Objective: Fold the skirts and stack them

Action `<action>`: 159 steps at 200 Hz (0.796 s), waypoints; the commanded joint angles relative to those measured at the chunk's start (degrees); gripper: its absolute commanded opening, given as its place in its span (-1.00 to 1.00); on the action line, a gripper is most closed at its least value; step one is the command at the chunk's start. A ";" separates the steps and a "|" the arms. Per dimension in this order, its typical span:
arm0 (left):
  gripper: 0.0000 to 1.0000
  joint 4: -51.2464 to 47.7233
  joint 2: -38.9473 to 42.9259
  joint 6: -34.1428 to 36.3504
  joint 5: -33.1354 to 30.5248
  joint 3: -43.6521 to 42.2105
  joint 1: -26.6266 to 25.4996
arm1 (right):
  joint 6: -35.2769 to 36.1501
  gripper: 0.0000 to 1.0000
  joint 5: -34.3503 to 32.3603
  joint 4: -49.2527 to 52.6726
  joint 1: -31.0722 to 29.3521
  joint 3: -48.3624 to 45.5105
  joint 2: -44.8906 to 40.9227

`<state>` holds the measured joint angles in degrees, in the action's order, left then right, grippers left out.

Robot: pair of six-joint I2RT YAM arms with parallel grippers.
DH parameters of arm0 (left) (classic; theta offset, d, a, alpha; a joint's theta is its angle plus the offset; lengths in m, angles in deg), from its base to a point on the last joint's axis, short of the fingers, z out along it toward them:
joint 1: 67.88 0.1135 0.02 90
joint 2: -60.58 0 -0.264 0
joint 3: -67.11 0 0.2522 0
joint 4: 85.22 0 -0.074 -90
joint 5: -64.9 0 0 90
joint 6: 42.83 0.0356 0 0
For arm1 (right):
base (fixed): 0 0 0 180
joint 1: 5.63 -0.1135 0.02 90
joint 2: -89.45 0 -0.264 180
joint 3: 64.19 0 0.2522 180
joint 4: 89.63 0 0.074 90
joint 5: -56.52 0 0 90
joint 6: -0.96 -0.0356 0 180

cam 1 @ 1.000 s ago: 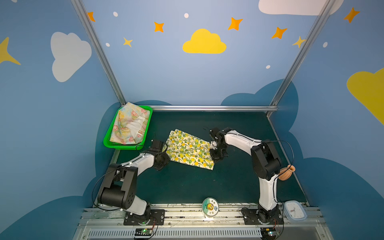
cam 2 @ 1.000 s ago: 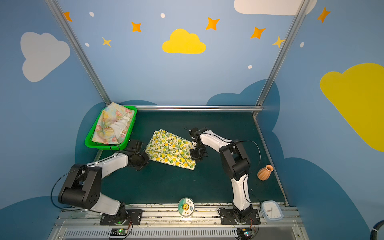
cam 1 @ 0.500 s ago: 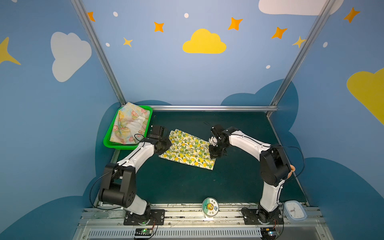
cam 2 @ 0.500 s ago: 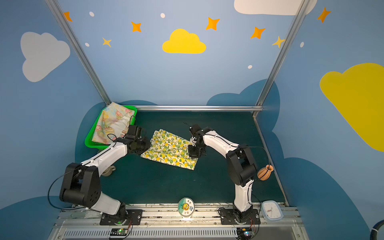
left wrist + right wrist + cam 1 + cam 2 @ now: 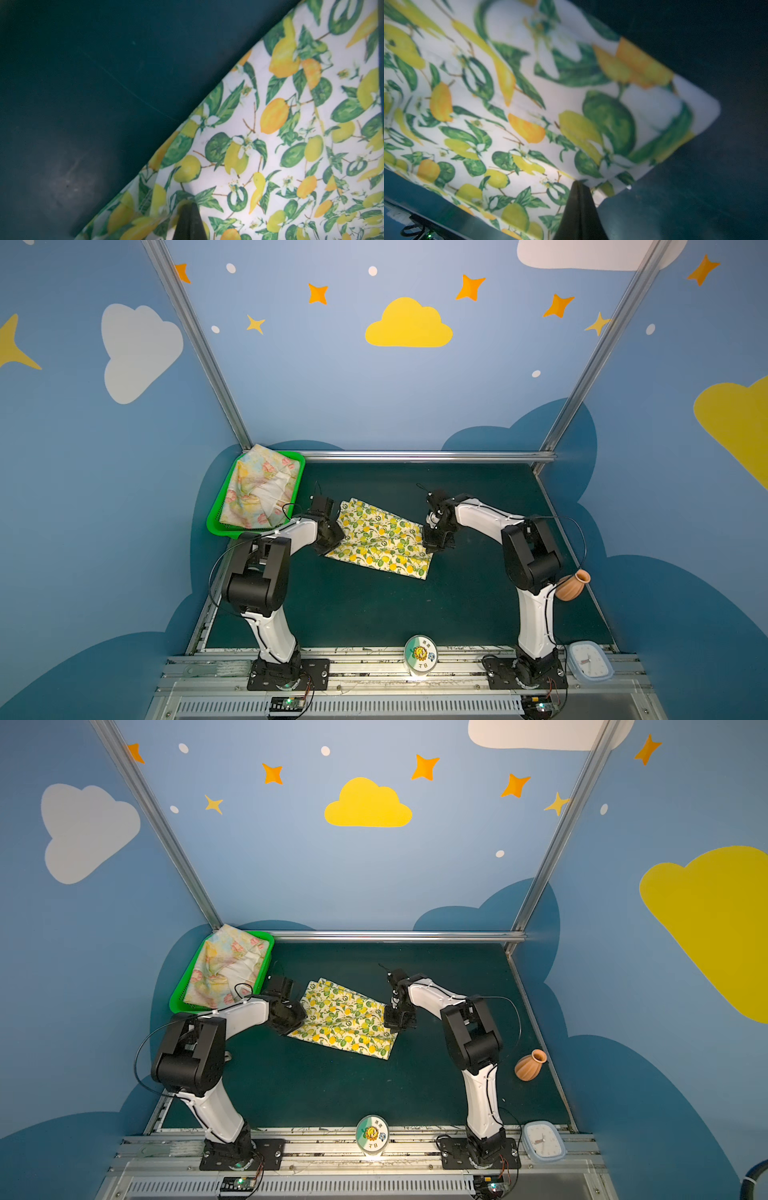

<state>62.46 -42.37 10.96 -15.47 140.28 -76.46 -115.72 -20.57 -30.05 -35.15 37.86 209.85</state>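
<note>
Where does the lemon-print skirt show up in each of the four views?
Top view: lemon skirt lies just below centre.
Top view: skirt lies right of the green basket.
Left wrist: skirt covers about half the picture.
Right wrist: skirt, close up, covers most of it.
Shared landmark: dark green mat bordering the skirt.

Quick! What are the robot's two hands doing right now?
Left gripper: shut, pinching the lemon skirt.
Right gripper: shut, pinching the lemon skirt too.

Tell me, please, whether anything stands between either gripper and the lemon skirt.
Nothing visible does. The left gripper and the right gripper are each shut on an edge of the lemon skirt, at opposite sides.
</note>
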 commanded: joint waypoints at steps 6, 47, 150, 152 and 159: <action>-0.91 0.20 0.06 -1.48 0.80 -4.23 -0.15 | 1.88 -1.00 -1.70 1.43 1.87 4.39 4.93; -0.91 2.32 2.15 -5.50 1.13 -10.30 -4.03 | 7.86 -1.00 -1.77 5.83 3.75 13.61 10.97; -0.91 -6.40 15.57 -6.12 -0.95 -9.05 -9.54 | 12.29 -0.51 6.94 4.57 10.95 11.00 2.66; -0.91 -6.68 15.54 -5.89 -1.04 -8.64 -9.49 | 12.29 -0.50 6.78 4.61 10.97 11.09 2.65; -0.90 -7.32 15.23 -5.11 -1.19 -7.03 -9.15 | 12.35 -0.48 6.17 4.49 11.06 11.56 2.69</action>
<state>61.21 -28.36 2.41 -14.49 128.24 -86.32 -103.92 -15.37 -24.59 -25.05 49.43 215.75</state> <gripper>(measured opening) 0.049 0.242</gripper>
